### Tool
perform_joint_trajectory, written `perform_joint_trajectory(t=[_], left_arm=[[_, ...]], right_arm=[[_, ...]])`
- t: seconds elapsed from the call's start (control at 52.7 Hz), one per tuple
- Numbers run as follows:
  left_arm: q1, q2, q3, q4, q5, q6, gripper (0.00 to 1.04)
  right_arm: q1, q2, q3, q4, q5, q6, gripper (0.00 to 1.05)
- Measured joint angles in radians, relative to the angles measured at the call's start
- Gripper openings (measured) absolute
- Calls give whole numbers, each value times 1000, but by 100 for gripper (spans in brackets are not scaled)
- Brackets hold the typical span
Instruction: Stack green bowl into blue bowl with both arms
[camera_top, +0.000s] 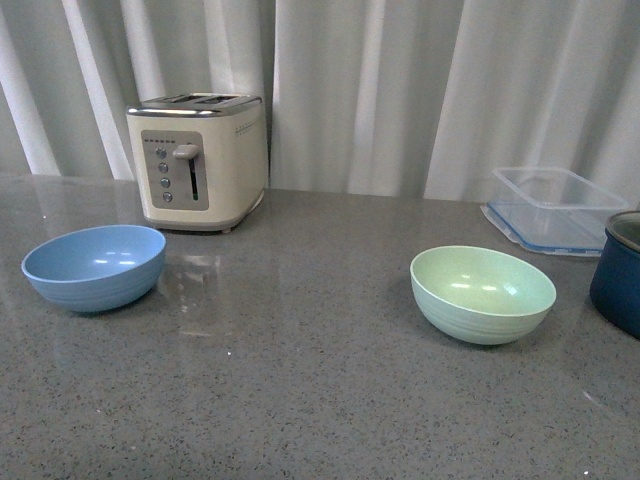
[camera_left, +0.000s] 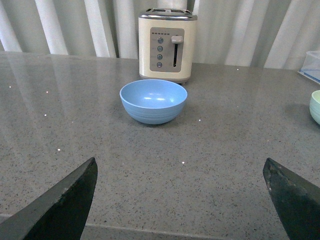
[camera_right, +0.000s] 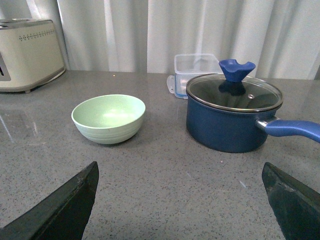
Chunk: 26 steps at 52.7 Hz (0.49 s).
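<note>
Nearest: my left gripper (camera_left: 179, 161) has its black fingers (camera_left: 65, 205) spread wide with nothing between them. It is held low and level over the grey speckled stone countertop (camera_top: 300, 400). My right gripper (camera_right: 179, 164) is in the same condition: wide, empty, low, level. Neither arm shows in the front view.

Next out: the pale mint-green round plastic bowl (camera_right: 108, 119) stands upright and empty, well to the right of the cream two-slot toaster (camera_top: 197, 160) and nearer me than it. It lies ahead of my right fingers, a little toward the toaster's side of their centre line, and apart from them. The light sky-blue round plastic bowl (camera_left: 153, 101), upright and empty, sits in front of the toaster, slightly to its left, dead ahead of my left fingers.

Assessment: the right arm is nearer the green bowl and the left is nearer the blue. Both bowls are round, with no long axis, so any rim point serves. The green bowl must travel toward the toaster.

Farthest: a dark blue glass-lidded pot (camera_right: 231, 117) stands beyond the green bowl from the toaster, near it but not touching.
</note>
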Motion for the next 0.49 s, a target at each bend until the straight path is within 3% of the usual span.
perform_joint_trajectory(t=[0.455,0.493], left_arm=[[0,0,0,0,0,0,98],[-28,24,13,-49,-90,-2,98]], right_arm=[[0,0,0,0,0,0,95],[0,0,0,0,0,0,95]])
